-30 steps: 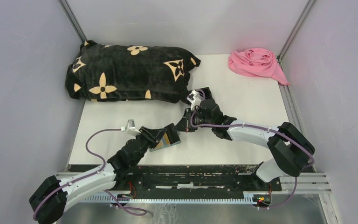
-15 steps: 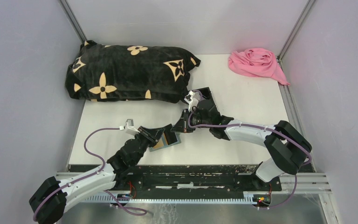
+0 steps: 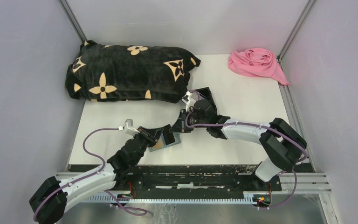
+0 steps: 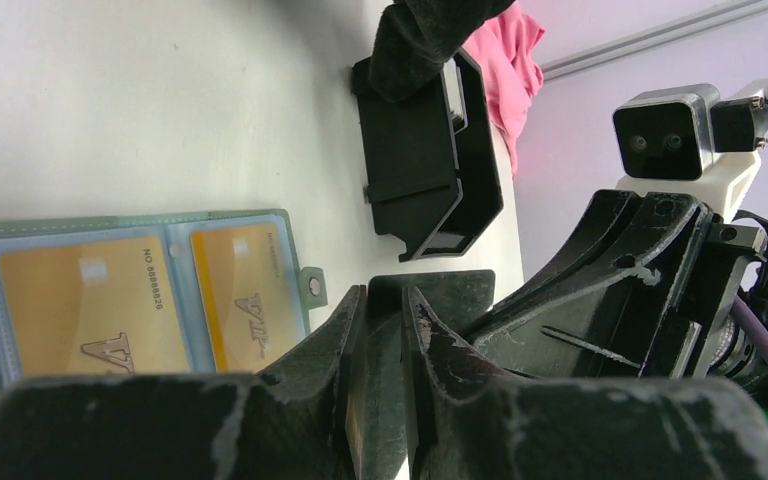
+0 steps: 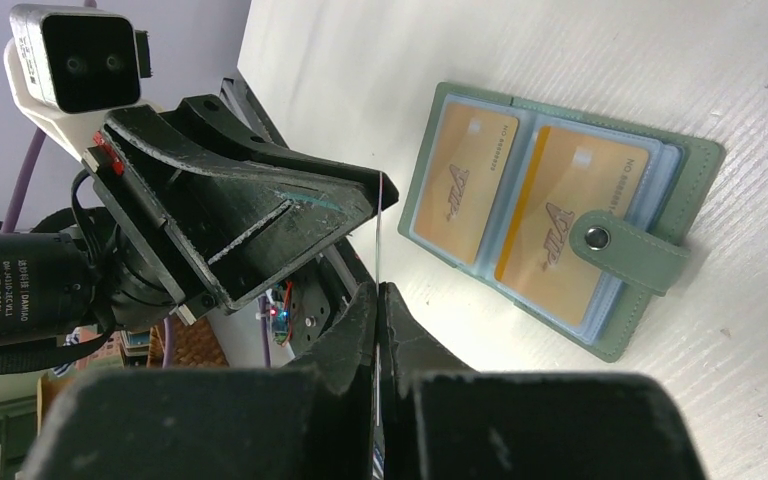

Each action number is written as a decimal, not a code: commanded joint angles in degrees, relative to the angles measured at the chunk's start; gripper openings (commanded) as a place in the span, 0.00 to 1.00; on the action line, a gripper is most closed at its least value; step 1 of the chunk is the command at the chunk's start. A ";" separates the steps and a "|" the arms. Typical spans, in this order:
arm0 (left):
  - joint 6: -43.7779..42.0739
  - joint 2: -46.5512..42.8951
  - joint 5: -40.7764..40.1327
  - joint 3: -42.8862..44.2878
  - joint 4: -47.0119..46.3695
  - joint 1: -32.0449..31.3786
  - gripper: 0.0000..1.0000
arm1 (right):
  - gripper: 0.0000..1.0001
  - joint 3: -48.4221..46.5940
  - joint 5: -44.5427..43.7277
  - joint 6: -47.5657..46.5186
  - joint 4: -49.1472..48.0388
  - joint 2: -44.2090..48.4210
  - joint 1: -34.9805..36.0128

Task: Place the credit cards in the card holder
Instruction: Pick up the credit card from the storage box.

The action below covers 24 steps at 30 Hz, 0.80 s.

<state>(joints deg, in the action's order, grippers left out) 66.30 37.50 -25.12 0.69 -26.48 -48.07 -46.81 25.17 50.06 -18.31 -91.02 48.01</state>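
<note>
Right hand [image 5: 378, 295] pinches 1 credit card [image 5: 378, 235] | left hand [image 4: 385, 300] near-shut, hold unclear | risk: thin pinch slips, card misses card holder [image 5: 640, 262]

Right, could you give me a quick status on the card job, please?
Right tool shut on a card, edge-on. Left tool at its top edge, grip unclear. Card holder open flat, two tan cards slotted. Black box sits apart from it.

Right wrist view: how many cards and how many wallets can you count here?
Card holder, green: 1
Gold cards in its sleeves: 2
Edge-on card, gripped: 1
Total: 4
</note>
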 commanded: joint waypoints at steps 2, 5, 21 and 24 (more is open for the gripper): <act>-1.51 -0.95 1.66 0.20 -6.88 -0.33 0.23 | 0.02 -2.23 1.81 -0.29 -0.94 -1.56 2.08; -1.49 -1.06 1.66 0.19 -6.92 -0.31 0.22 | 0.02 -2.45 1.90 -0.21 -0.94 -2.10 2.18; 3.00 -12.48 -7.30 0.41 14.81 -0.36 0.68 | 0.01 -12.94 -5.38 -10.83 20.05 -3.28 2.94; 4.11 -12.61 -7.52 -0.07 17.14 -0.38 0.66 | 0.01 -16.24 -8.43 -13.09 25.84 -4.85 3.51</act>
<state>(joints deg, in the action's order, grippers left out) 67.70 25.39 -29.41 0.69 -15.16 -48.14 -58.00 21.69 42.13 -1.13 -94.28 50.76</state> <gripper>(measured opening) 0.676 0.021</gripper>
